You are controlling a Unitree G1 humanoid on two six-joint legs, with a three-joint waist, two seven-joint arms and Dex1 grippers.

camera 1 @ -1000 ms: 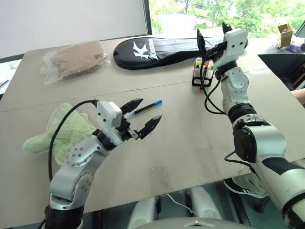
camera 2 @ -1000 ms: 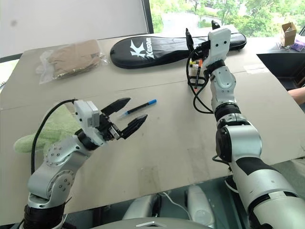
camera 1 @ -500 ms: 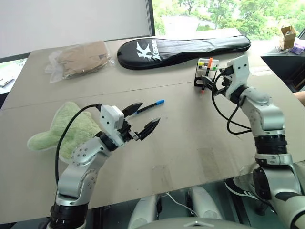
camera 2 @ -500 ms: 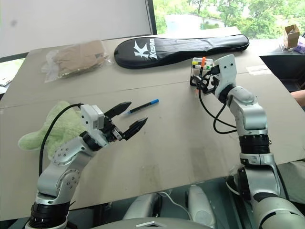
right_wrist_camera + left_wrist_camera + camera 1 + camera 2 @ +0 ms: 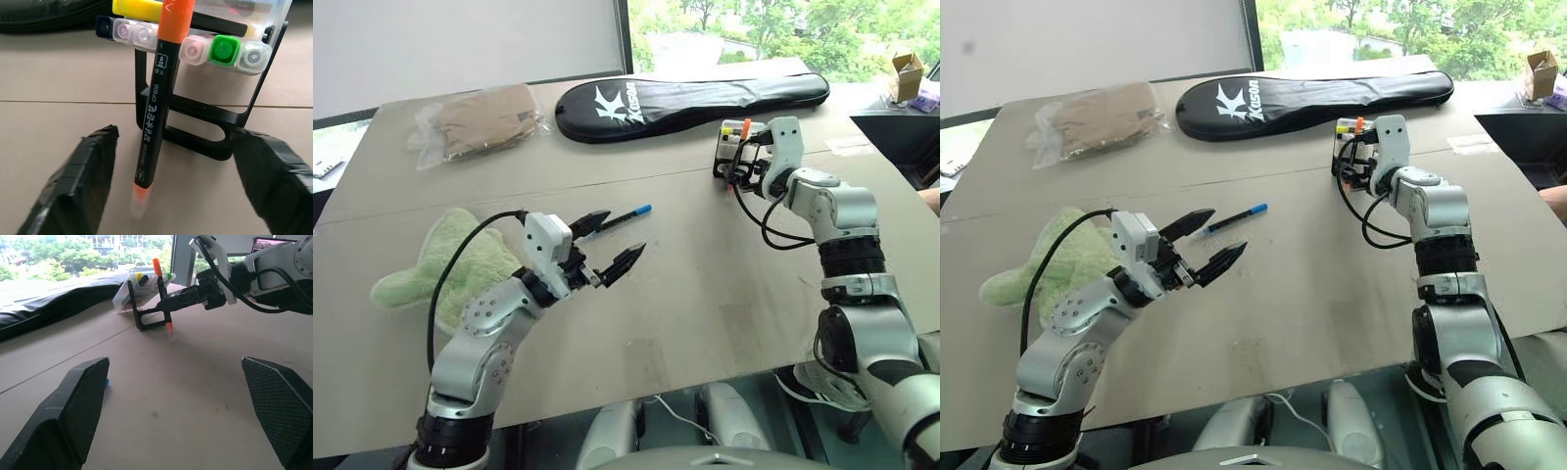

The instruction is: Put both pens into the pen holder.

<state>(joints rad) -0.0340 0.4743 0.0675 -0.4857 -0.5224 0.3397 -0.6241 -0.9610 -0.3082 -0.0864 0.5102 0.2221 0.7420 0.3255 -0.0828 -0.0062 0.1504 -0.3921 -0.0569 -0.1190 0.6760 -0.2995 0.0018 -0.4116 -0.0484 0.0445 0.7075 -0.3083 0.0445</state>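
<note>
Right wrist view | orange-ended pen [image 5: 156, 105] upright between right hand [image 5: 171, 186] fingers

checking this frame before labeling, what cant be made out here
- Whether the orange-ended pen rests on the pen holder: right wrist view, its top is cut off by the edge.
- Blue-capped pen: head views, its rear end hidden behind the left end effector.
- Pen holder's far compartments: right wrist view, cut off by the edge.

"CP600" on the orange-ended pen [image 5: 155, 105]'s black barrel; white "K" logo on the racket bag [image 5: 690, 96].
</note>
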